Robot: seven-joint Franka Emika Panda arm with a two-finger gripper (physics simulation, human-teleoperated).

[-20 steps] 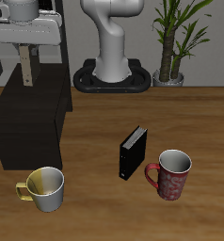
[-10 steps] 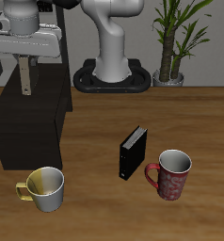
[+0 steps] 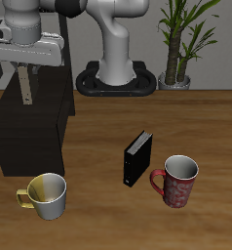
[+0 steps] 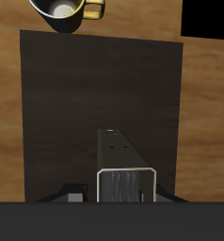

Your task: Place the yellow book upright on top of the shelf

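Note:
My gripper (image 3: pixel 25 68) is above the shelf (image 3: pixel 35 132), a low matte black box with a flat top at the side of the table. It is shut on the yellow book (image 3: pixel 26 88), which hangs upright below the fingers as a thin tan strip. The book's lower end is just above or at the shelf top; I cannot tell whether they touch. In the wrist view the book (image 4: pixel 121 162) looks dark grey, with its page edges showing, over the shelf top (image 4: pixel 86 94).
A thicker black book (image 3: pixel 136 158) stands upright mid-table. A red mug (image 3: pixel 177 181) is beside it near the front edge. A yellow-and-white mug (image 3: pixel 47 194) stands in front of the shelf, also in the wrist view (image 4: pixel 67 8). A potted plant (image 3: pixel 178 44) stands at the back.
My gripper has come down with the yellow book, bringing its lower end closer to the shelf top. Nothing else has moved.

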